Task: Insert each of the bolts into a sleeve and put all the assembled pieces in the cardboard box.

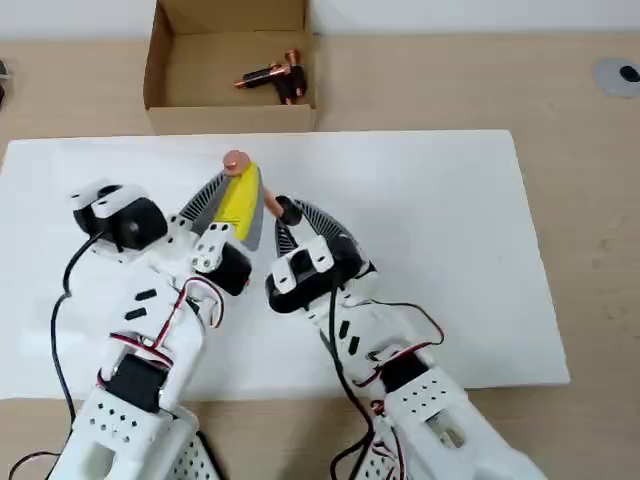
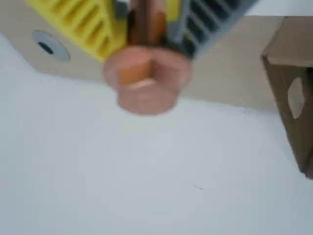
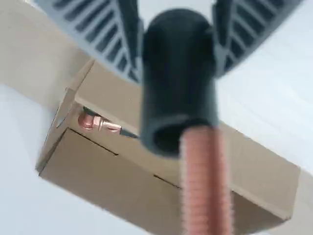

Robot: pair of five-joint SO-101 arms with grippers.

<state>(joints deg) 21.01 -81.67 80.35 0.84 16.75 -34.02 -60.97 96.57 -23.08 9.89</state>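
Supporting surface is a tan wooden table (image 1: 580, 150), most of its middle and near area covered by a large white sheet (image 1: 440, 190) lying flat, with bare wood exposed along the far edge and the right side. An open-topped cardboard box (image 1: 230, 119) stands directly on the bare wood at the far side, left of centre, its near wall just at the sheet's far edge. A round grey disc (image 1: 617, 76) with a dark centre sits in the wood at the far right, well apart from box and sheet.
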